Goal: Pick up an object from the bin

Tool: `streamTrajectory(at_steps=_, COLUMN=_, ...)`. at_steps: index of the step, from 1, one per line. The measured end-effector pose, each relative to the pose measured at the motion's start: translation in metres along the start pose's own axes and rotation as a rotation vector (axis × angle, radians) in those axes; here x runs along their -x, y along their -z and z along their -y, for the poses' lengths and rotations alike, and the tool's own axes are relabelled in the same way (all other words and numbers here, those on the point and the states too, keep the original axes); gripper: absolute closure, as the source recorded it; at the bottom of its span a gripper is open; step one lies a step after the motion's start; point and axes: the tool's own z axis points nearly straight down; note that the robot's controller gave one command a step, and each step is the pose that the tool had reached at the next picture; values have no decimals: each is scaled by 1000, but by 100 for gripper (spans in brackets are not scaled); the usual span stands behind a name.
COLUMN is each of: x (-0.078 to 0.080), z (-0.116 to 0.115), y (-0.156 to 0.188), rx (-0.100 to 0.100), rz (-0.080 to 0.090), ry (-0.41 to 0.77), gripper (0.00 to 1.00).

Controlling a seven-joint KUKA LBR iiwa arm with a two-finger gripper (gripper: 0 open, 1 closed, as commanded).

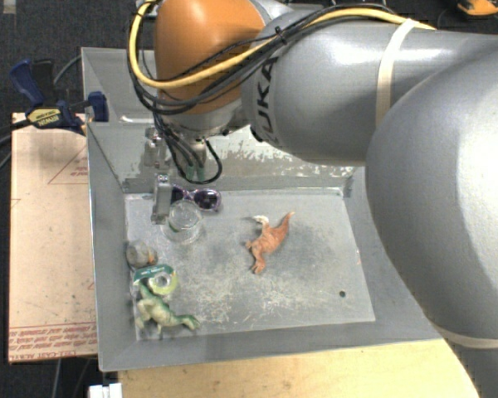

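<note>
We take the orange toy dinosaur (268, 239) lying on its side on the bin floor as our marker. The biggest thing we see is the grey KUKA arm (382, 98), which comes in from the view's right and passes above the dinosaur and up the view from it. Beneath it is the grey metal bin (303, 301), whose bare, scuffed floor surrounds the dinosaur on every side.

At the end of the arm is the rounded orange cover (203, 44), well up the view from the dinosaur and to its left. Yellow and black cables (332, 19) loop round it.

Below the cover the gripper (161, 199) hangs down to the bin floor, to the dinosaur's left and slightly farther up the view. We cannot tell whether it is spread or closed, and we see nothing held in it.

The things nearest the gripper lie between it and the dinosaur. A pair of purple sunglasses (201, 197) lies just beside the gripper. A clear round cup (183, 220) sits just below the sunglasses and close against the gripper's lower end.

Well apart from the dinosaur, down the view and to its left, a small heap fills the bin's corner. A green toy lizard (160, 313) lies lowest, with a green and white ring (158, 283) touching it above. A grey lump (137, 255) sits at the top of the heap.

A tiny dark speck (342, 293) lies on the floor to the dinosaur's lower right.
</note>
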Motion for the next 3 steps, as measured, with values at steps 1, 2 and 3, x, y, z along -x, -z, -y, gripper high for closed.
streamTrajectory(at_steps=1, x=0, z=0, y=0, rx=0, rz=0, ry=0, gripper=0)
streamTrajectory(at_steps=2, x=-33, z=0, y=-78, rx=2, rz=4, ry=106, gripper=0)
streamTrajectory(at_steps=3, x=-34, z=1, y=-59, rx=1, rz=1, ry=58, gripper=0)
